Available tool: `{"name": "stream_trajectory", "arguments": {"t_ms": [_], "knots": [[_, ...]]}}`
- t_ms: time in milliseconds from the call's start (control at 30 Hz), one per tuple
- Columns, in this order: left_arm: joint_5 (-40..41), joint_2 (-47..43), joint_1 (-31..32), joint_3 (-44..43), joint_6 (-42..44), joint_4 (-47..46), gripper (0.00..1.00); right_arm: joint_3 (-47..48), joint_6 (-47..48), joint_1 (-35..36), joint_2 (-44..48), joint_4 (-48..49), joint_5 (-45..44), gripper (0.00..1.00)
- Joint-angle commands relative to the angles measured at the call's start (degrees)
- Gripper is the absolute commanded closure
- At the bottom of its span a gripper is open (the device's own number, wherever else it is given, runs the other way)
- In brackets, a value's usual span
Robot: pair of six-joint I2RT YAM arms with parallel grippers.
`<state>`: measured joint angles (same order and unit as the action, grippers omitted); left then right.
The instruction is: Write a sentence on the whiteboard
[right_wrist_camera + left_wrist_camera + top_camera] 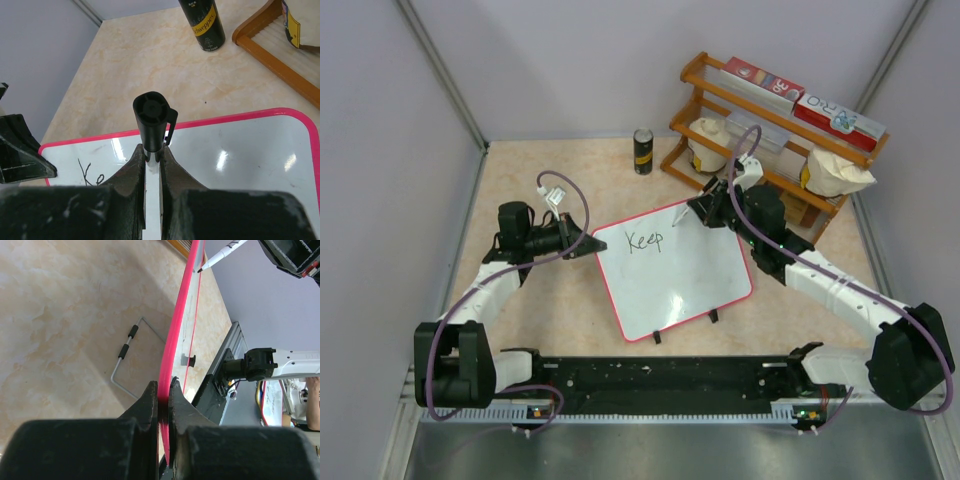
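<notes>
Seen from above, a whiteboard (680, 285) with a red-pink rim stands propped at a tilt, slightly skewed, on a table (540, 170), between two robot arms. Only one word of the sentence (645, 241), "Keep", is written in thin black marker near the board's far left corner. The rest of the white surface is blank, so the writing looks barely begun, with most of the words left to do. The left gripper (586, 245) is closed tight on the board's far left edge, its jaws pinching the pink rim, apparently to steady it. The right gripper (708, 210) is clamped on a marker (682, 217), whose tip points down at the board just right of the written word; whether it touches the surface cannot be told. A dark can (643, 151) and a wooden rack (770, 130) stand at the far side
</notes>
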<state>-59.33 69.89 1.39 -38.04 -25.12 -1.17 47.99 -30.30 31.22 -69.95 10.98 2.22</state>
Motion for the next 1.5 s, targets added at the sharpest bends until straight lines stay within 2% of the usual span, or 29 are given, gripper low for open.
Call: {"name": "stream_trajectory", "arguments": {"t_ms": [0, 800, 1133, 1467], "knots": [[6.68, 0.51, 0.99, -0.1, 7.02, 3.37, 1.0, -0.17, 1.39, -0.46, -0.18, 1.41, -2.04, 1.0], [6.86, 0.25, 1.25, -0.19, 7.11, 3.72, 1.0, -1.32, 3.76, -0.46, 2.1, -1.58, -9.86, 1.0], [6.86, 0.6, 1.25, -0.1, 7.19, 3.63, 1.0, -1.23, 2.36, -0.46, 4.21, 1.67, -6.17, 1.0], [7.03, 0.34, 1.34, -0.02, 7.28, 3.63, 1.0, 1.05, 1.13, -0.46, 1.49, 3.08, -4.86, 1.0]]}}
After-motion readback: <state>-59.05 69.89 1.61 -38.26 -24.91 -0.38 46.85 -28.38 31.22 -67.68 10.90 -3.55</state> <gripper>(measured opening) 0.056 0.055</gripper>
